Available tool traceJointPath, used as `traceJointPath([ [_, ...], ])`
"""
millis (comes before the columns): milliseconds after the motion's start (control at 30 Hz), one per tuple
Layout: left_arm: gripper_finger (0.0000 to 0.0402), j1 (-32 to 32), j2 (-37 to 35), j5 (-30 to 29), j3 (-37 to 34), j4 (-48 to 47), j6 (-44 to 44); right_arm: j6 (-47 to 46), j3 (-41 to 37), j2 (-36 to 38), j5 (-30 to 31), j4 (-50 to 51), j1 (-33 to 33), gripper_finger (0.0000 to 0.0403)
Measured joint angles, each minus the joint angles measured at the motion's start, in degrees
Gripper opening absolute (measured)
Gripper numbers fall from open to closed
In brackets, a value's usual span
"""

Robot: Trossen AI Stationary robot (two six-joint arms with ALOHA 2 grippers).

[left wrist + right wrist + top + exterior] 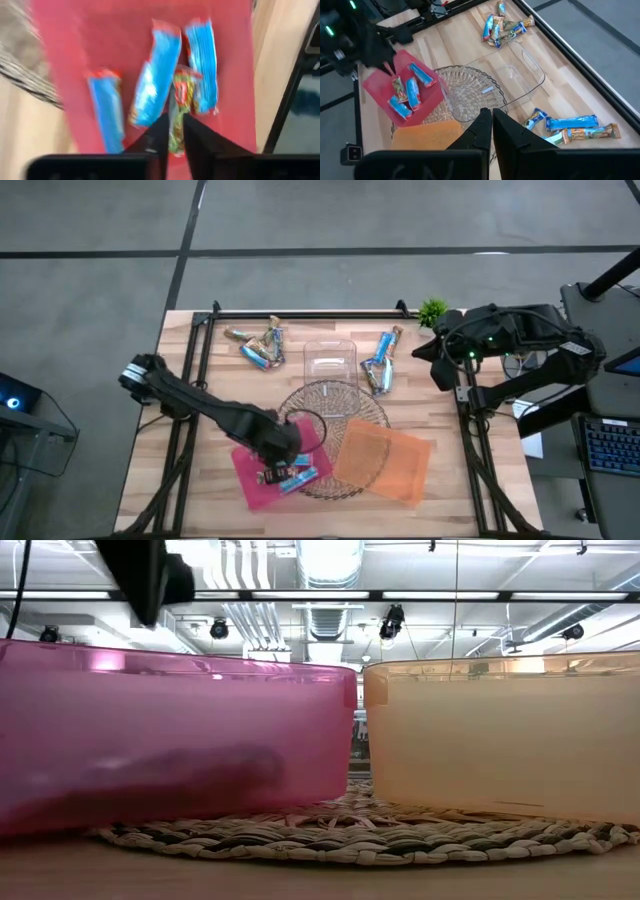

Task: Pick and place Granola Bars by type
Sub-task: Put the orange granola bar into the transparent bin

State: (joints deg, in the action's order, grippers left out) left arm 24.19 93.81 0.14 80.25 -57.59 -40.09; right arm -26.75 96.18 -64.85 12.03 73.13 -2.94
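From above, your left gripper (272, 476) hung over the pink tray (250, 472) while the right gripper (440, 366) waited at the table's far-right edge. At the left wrist, narrow jaws hung empty above a green-and-red granola bar (178, 112) among the blue bars (156, 80); you'd have done best releasing low.
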Motion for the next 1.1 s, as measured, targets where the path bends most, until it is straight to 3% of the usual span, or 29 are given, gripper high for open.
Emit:
traceJointPath([
  [67, 0.0008, 0.0, -3.0, -3.7, 0.0, 0.0, 0.9, 0.0, 0.0, -0.6, 0.0, 0.0, 0.0, 0.0008],
  [333, 0.0000, -1.7, -15.9, -20.9, 0.0, 3.2, 6.2, 0.2, 0.0, -3.1, 0.1, -0.7, 0.0, 0.0008],
  [467, 0.0000, -3.8, -21.5, -25.9, -0.4, 7.5, 12.4, 0.4, 0.0, -3.5, 0.1, -1.5, 0.0, 0.0008],
  [733, 0.0000, -11.9, -29.9, -23.1, -5.2, 17.1, 22.6, 2.5, 0.0, -3.0, -0.3, -1.9, 0.4, 0.0008],
  [933, 0.0000, -17.6, -32.8, -22.1, -6.5, 17.6, 24.6, 3.0, -0.1, -3.6, -0.6, -2.2, 0.8, 0.0008],
  [1100, 0.0000, -20.0, -34.3, -22.0, -6.4, 17.7, 32.0, -0.1, -0.1, -3.9, -0.7, -3.6, 2.7, 0.0008],
])
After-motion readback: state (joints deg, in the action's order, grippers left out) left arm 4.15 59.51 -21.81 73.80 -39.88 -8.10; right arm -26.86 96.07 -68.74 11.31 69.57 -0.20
